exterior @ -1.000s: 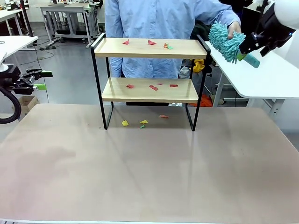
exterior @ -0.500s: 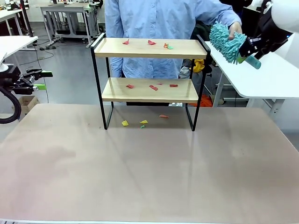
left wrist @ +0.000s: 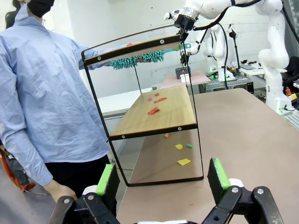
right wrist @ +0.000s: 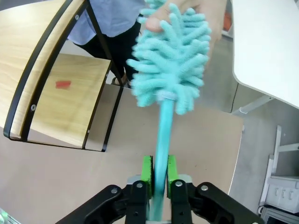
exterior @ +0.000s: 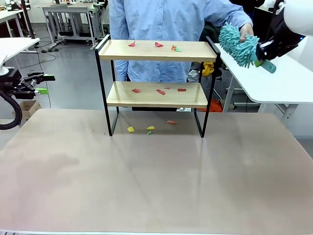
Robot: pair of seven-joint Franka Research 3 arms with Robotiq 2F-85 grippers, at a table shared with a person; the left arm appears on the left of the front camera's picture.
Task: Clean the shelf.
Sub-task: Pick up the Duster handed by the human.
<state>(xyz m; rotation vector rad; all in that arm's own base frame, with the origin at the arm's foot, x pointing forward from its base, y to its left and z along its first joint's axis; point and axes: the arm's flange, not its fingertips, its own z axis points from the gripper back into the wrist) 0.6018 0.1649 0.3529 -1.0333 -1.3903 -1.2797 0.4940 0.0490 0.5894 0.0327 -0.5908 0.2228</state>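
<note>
Scraps of coloured paper (exterior: 158, 44) lie on both boards of the shelf (exterior: 146, 51), which stands at the middle of the far edge of the tabletop (exterior: 156, 186). A few more scraps lie on the tabletop under it, between its black legs. The front view gives that whole layout. It also shows the left end effector (exterior: 45, 83) off past the tabletop's left edge, fingers pointing right.

The left wrist view looks at the shelf end-on and shows the green pads (left wrist: 108, 179) spread wide with nothing between them.

The right wrist view settles what the front view leaves vague. The right end effector (right wrist: 159, 170) is pressed together on the teal handle of a fluffy teal duster (right wrist: 170, 65), with a pad flat on either side of the shaft. The same view shows a person's hand (right wrist: 210, 18) gripping the far tip of the duster head.

From the front, the right arm reaches in from the upper right, beyond the tabletop's far right corner. It holds the duster tilted, head up and toward the shelf's top board but apart from it, above a white side table (exterior: 274, 83).
</note>
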